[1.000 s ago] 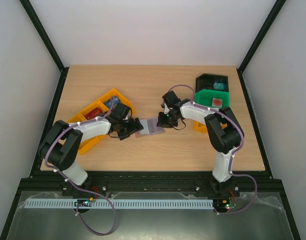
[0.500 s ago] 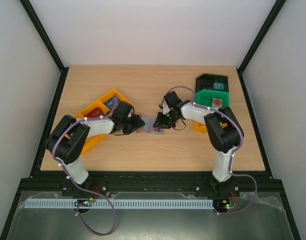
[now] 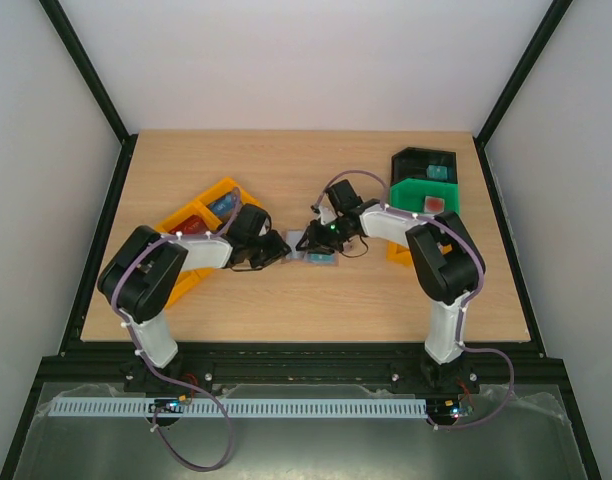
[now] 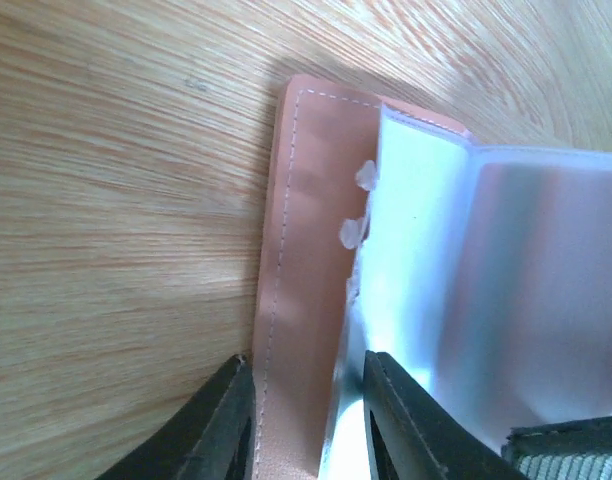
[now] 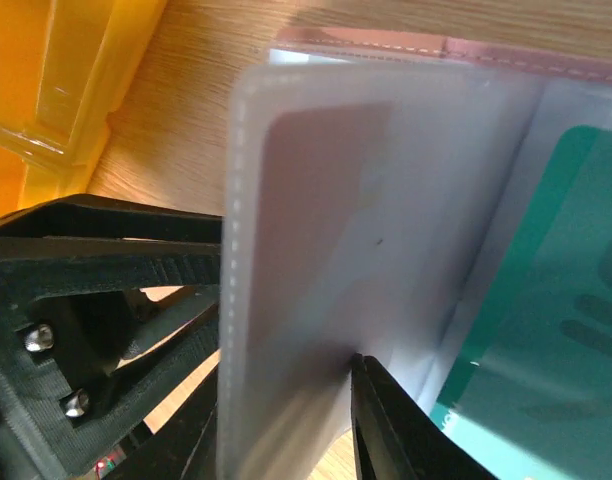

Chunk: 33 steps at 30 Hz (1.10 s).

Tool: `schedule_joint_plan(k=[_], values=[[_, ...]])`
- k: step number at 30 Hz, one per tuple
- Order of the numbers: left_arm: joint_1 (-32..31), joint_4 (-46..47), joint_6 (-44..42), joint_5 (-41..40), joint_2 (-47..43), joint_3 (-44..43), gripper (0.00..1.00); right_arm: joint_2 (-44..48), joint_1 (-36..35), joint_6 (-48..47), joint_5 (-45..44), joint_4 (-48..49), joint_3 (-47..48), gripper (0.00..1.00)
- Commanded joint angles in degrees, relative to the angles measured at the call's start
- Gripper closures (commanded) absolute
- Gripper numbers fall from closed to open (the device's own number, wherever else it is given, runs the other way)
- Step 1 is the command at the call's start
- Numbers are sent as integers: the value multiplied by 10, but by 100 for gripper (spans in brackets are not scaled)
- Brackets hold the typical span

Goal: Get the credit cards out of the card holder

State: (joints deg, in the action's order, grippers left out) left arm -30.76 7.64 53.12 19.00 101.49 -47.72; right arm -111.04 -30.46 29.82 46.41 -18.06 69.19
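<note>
The card holder (image 3: 312, 247) lies open on the table between my two grippers. Its brownish-pink cover (image 4: 306, 230) stands between the fingers of my left gripper (image 4: 306, 430), which is closing on that cover at the holder's left edge. Next to the cover are the clear inner sleeves (image 4: 506, 280). My right gripper (image 5: 286, 440) is part open around one raised clear sleeve (image 5: 316, 250) with no card inside. A teal credit card (image 5: 551, 300) sits in the sleeve beside it. In the top view the left gripper (image 3: 279, 247) and right gripper (image 3: 320, 235) nearly meet over the holder.
An orange bin (image 3: 226, 186) with a red and a blue item stands behind the left arm; its corner (image 5: 66, 90) shows in the right wrist view. A green bin (image 3: 411, 190) holding a red item and a black bin (image 3: 411, 160) stand at the right. Another orange bin (image 3: 396, 256) lies under the right arm.
My left gripper has slid right to the holder's left edge and is closing from wide open onto the pink cover. The right gripper has shifted slightly left with a sleeve raised.
</note>
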Motion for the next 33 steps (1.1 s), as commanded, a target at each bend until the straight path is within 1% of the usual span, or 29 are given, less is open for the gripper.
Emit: schedule_joint_plan(k=[1, 4, 6, 10, 11, 14, 21, 25, 28, 29, 31, 33], values=[[-5, 4, -11, 10, 16, -3, 72, -9, -4, 1, 28, 23, 23, 73], [-5, 2, -22, 7, 18, -12, 81, -13, -4, -1, 5, 7, 27, 72], [-5, -4, -26, 3, 19, -17, 86, -11, -3, -9, -17, -16, 32, 67], [-5, -14, -30, -8, 24, -14, 97, -4, -3, -40, -32, -60, 51, 56], [-5, -16, -33, -11, 25, -14, 98, -2, -2, -47, -38, -67, 54, 54], [-5, -23, -41, -19, 25, -16, 98, 5, 7, -45, -59, -75, 53, 53], [-5, -25, -43, -22, 27, -20, 98, -4, 12, -60, -160, -135, 91, 53], [-5, -29, -56, -23, 26, -29, 98, -5, 16, -78, -169, -169, 134, 52], [-5, -34, -65, -28, 25, -36, 98, 1, 51, -58, -176, -170, 139, 52], [-5, -34, -66, -28, 25, -37, 98, 0, 63, -51, -192, -177, 138, 52], [-5, -33, -65, -27, 26, -38, 98, -8, 78, -61, -254, -208, 142, 52], [-6, -33, -64, -27, 27, -37, 98, -20, 82, -88, -280, -228, 141, 50]])
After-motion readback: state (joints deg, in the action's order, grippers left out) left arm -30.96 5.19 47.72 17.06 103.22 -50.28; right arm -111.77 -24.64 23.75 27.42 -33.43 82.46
